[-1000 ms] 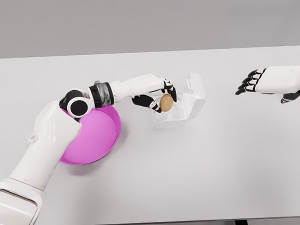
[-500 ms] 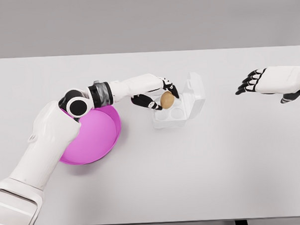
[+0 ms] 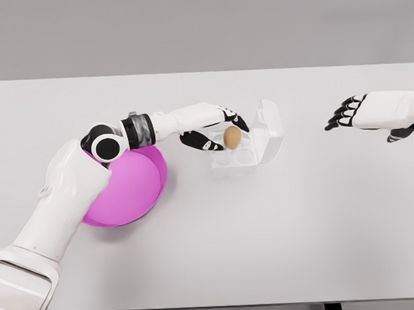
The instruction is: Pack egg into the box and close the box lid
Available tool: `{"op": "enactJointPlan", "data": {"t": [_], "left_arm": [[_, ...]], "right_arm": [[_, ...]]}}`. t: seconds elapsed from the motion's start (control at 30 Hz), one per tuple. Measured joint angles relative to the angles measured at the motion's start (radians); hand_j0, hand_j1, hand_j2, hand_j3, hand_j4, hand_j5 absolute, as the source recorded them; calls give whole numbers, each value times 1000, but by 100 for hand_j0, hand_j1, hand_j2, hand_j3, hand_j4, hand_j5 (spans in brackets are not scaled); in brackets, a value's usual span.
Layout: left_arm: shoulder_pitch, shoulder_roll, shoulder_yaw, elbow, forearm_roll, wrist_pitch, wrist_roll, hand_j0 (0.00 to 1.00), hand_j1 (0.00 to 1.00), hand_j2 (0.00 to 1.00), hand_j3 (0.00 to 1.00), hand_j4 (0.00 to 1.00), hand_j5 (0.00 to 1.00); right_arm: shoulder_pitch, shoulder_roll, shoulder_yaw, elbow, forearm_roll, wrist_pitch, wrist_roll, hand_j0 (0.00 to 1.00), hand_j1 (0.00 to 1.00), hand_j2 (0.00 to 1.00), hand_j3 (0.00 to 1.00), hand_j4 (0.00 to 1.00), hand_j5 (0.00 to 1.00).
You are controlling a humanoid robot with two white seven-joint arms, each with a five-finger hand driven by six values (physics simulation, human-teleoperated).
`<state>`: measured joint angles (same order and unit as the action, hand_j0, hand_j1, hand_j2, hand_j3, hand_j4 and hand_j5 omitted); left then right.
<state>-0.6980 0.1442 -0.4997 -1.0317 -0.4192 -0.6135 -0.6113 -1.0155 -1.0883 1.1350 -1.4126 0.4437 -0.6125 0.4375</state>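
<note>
Near bench centre, egg (image 3: 231, 137) is seen in the open box (image 3: 246, 148), left hand (image 3: 214, 129) fingers spread beside it, touch unclear. Egg could be knocked out on withdrawal; lid (image 3: 270, 120) not shut. Right hand (image 3: 370, 113) hovers relaxed, right edge.

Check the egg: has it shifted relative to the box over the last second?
Yes. The egg has moved slightly right and up-picture, further over the open box; the left hand has opened around it.

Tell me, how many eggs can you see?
1. The egg sits in the clear box, beside the left robot hand. The pink bowl is partly covered by the arm, so more could hide there.
</note>
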Motion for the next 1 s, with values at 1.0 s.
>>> {"op": "enactJointPlan", "data": {"t": [1.0], "left_arm": [[258, 429, 180, -373, 301, -2, 0, 100, 100, 100, 100, 100, 100]], "right_arm": [[-8, 3, 1, -73, -1, 0, 1, 100, 100, 100, 100, 100, 100]]}}
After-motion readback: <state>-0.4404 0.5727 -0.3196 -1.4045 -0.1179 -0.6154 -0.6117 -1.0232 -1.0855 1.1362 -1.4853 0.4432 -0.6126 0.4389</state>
